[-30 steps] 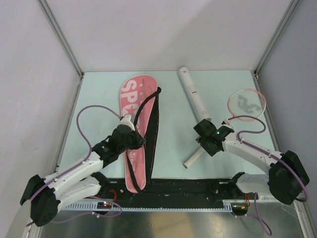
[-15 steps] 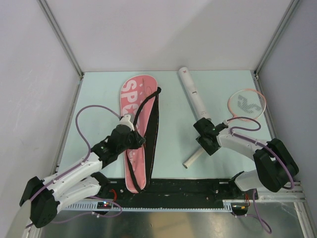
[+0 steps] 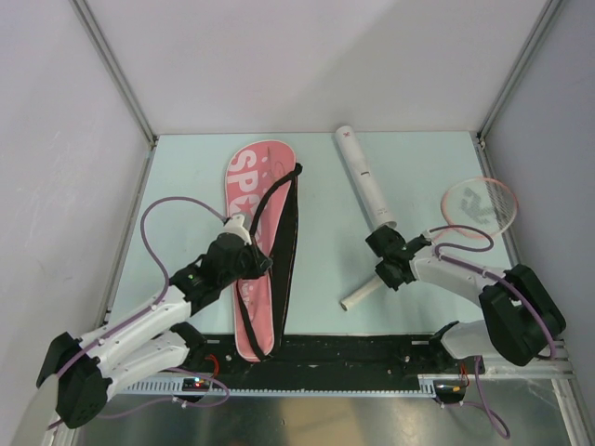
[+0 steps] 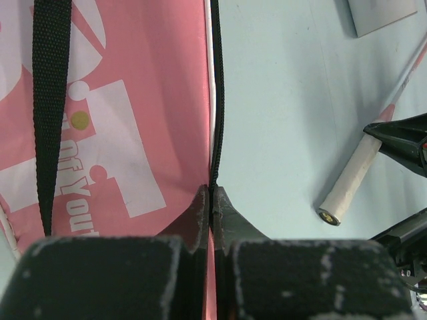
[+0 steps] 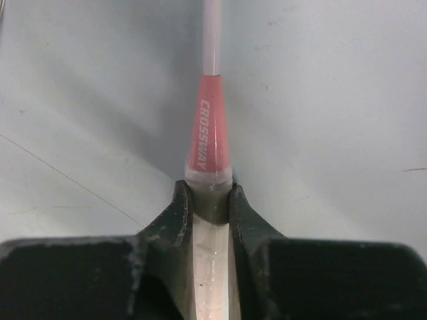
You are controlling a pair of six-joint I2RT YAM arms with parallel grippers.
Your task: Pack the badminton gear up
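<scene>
The pink bag (image 3: 244, 186) lettered "SP" lies lengthwise left of centre, its black strap (image 3: 271, 200) across it. My left gripper (image 3: 253, 253) is shut on the bag's right edge; the left wrist view shows the jaws (image 4: 211, 197) pinching the dark seam of the bag (image 4: 133, 100). A pink-rimmed racket (image 3: 478, 205) lies at the right, its pale handle (image 3: 358, 297) pointing toward the near edge. My right gripper (image 3: 389, 263) is shut on that handle, just below the pink cone (image 5: 210, 140), with the gripper (image 5: 211, 193) around the pale grip. The white tube (image 3: 365, 181) lies behind it.
The tube's near end sits close to my right gripper. Grey walls with metal rails (image 3: 116, 70) close the table on three sides. A black strip (image 3: 353, 348) runs along the near edge between the arm bases. The racket handle (image 4: 347, 187) shows right of the bag in the left wrist view.
My right gripper has closed on the racket handle. The racket head has shifted slightly right and toward me and looks blurred. The left arm holds still on the bag.
</scene>
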